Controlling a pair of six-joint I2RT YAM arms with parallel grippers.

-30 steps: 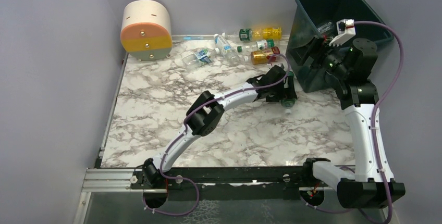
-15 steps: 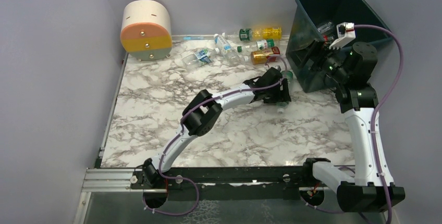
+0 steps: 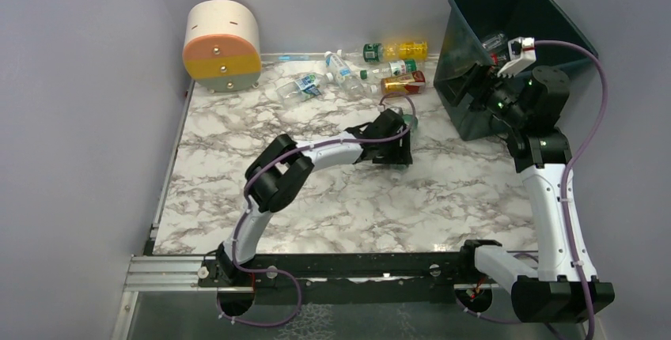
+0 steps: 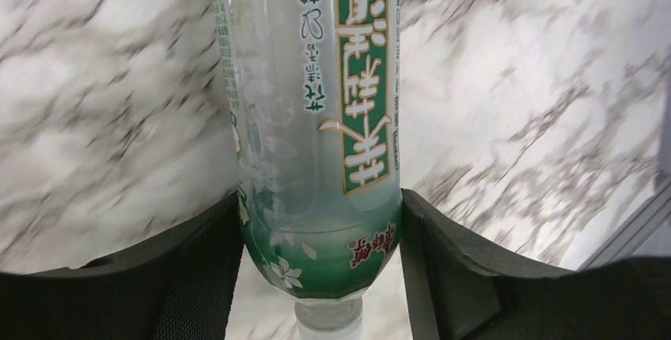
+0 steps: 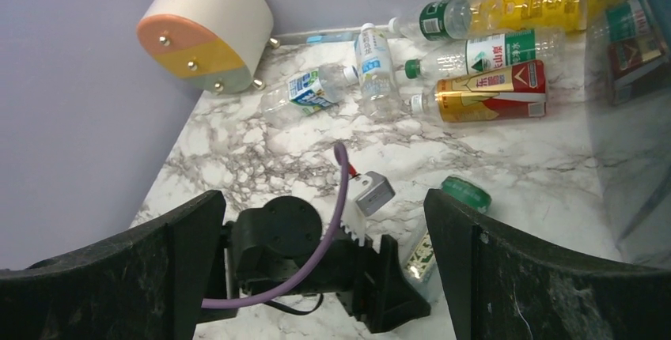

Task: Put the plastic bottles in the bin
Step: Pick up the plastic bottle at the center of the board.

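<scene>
**Left gripper closes on a bottle left of the bin**

Top view: the left gripper [image 3: 393, 149] has narrowed onto the clear plastic bottle with the green label [image 3: 408, 122]. It now sits further left of the large dark teal plastic bin [image 3: 459, 55] than a second ago. The grasp looks made, but the carry remains. The right gripper [image 3: 477, 87] hangs at the bin's left wall.

Left wrist: both black fingers [image 4: 198, 265] press the bottle's sides.

Right wrist: jaws wide and empty. The other plastic bottles [image 5: 483, 85] lie left of the bin.

Lab cell: plain walls [image 3: 75, 119], marble tabletop [image 3: 229, 158]

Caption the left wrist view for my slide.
Left gripper closed on a clear green-labelled bottle, neck toward the camera, with the marble table behind.
</scene>
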